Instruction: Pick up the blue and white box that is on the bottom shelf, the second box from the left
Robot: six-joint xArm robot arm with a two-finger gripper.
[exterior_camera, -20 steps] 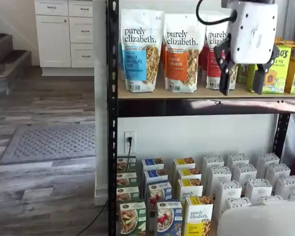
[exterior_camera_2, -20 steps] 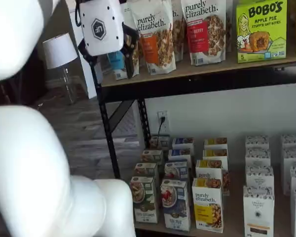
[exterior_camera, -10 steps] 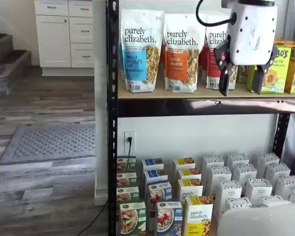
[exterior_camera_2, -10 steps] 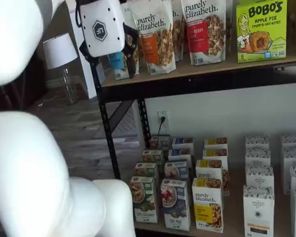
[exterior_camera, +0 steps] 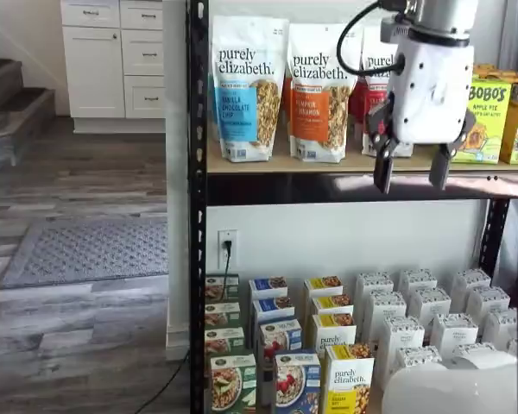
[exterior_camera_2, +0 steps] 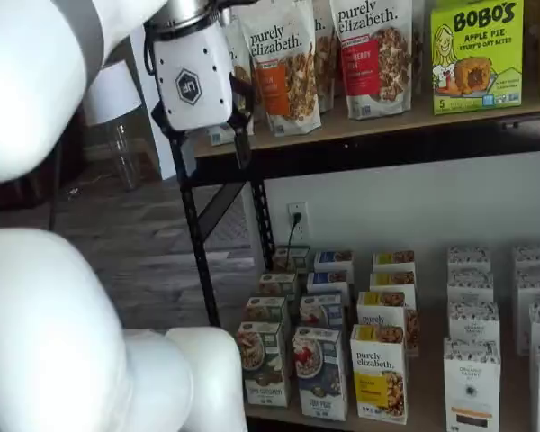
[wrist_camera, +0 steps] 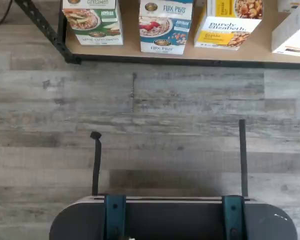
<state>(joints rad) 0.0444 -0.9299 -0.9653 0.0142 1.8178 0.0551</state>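
Two black fingers of the white-bodied gripper [exterior_camera: 410,177] are seen well apart, a plain gap between them and nothing held. Compared with half a second ago, the gripper [exterior_camera_2: 212,155] is seen lower in both shelf views: its fingertips, then level with the pouches on the tan wooden upper board [exterior_camera: 293,164], now hang across that board's front edge and the dark beam beneath. This is judged to be the start of a descent toward the floor-level tier, with most of the drop not yet made.

The small upright blue and white cardboard box [exterior_camera: 297,384], pictured with a bowl of cereal and red berries, is found at the front edge of the bottom shelf [exterior_camera_2: 427,396] of the black metal-post rack. It is set between a green-and-white carton [exterior_camera: 233,382] at its nine o'clock and a yellow-and-white "purely elizabeth" carton [exterior_camera: 349,379] at its three o'clock, each just beside it. In a shelf view the box [exterior_camera_2: 322,372] lies at about five o'clock from the gripper, well below it. In the wrist view the box [wrist_camera: 165,27] is seen untouched, with grey plank flooring [wrist_camera: 150,115] in front of the shelf.
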